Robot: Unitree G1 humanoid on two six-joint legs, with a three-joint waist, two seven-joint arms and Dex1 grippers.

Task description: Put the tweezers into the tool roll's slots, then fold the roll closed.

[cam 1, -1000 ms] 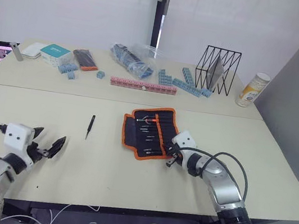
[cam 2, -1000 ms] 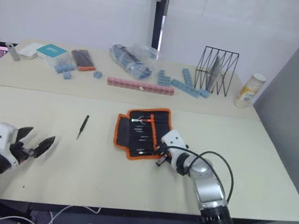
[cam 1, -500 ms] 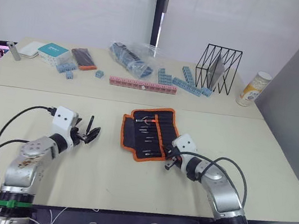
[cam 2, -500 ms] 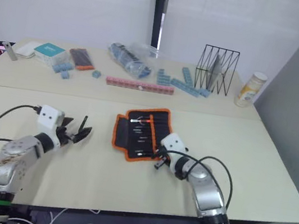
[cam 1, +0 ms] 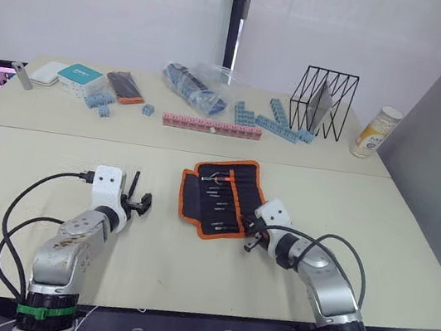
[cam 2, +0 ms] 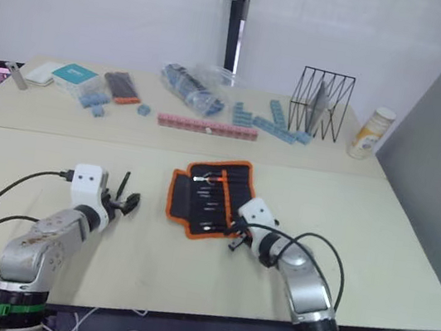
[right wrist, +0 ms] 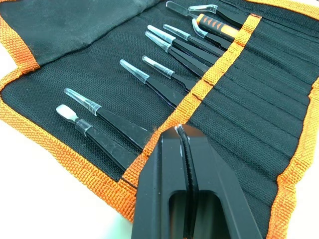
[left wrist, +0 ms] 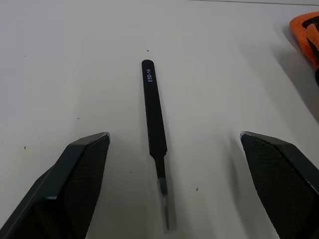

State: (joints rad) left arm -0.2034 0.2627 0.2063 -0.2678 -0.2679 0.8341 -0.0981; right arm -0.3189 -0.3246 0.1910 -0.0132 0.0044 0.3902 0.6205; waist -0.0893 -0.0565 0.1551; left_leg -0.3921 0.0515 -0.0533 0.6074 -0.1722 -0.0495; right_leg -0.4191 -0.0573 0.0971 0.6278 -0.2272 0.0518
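Note:
One loose black tweezers (left wrist: 154, 124) lies flat on the table left of the tool roll (cam 1: 200, 187). My left gripper (left wrist: 174, 137) is open just above it, one finger on each side, not touching it. The tool roll lies unfolded at the table's middle, black with orange trim. Several tweezers (right wrist: 164, 92) with clear tip caps sit in its slots (right wrist: 249, 119), along with an orange-handled tool (right wrist: 217, 27). At the roll's near right edge, my right gripper (right wrist: 178, 133) is shut, its tips at the orange centre strip (right wrist: 199, 92).
Along the back of the table stand a black wire rack (cam 1: 321, 102), a canister (cam 1: 376, 131), a pink row of blocks (cam 1: 210, 126), blue blocks (cam 1: 273, 123), a plastic bag (cam 1: 195, 86) and small boxes (cam 1: 79, 78). Cables trail from both arms.
My left arm has swung in from the table's near left corner to the loose tweezers and now straddles it. The right gripper has stayed at the roll's edge.

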